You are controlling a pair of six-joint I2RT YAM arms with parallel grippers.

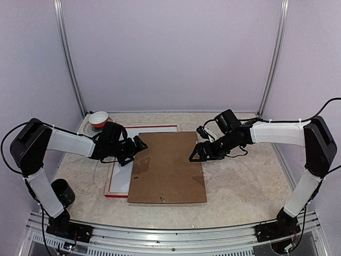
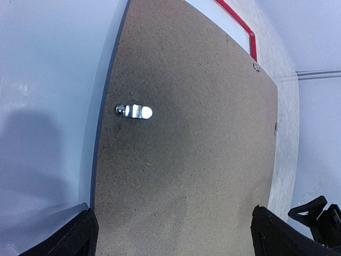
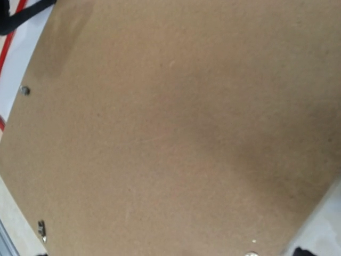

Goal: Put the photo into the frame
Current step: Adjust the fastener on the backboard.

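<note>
- Arms, nearest the lens, both spread wide and empty: left gripper (image 1: 139, 148) at the left edge of the backing board (image 1: 168, 170), right gripper (image 1: 194, 153) at its right edge.
- Board, centre: long axis top-to-bottom, overlapping the frame (image 1: 154, 126).
- Red frame: left of centre, nearer the left gripper.
- White sheet inside it: apparently the photo (image 1: 120, 175).

We see a brown backing board (image 1: 167, 167), finely speckled (a dull fibreboard tan), carrying a shiny silver clip (image 2: 134, 111). The frame (image 1: 116, 196) shows a thin red edge, and the photo (image 1: 121, 172) inside it is plain white. The bench (image 1: 240, 181) is mottled beige. The bowl (image 1: 98, 117) is white over an orange-red base.
</note>
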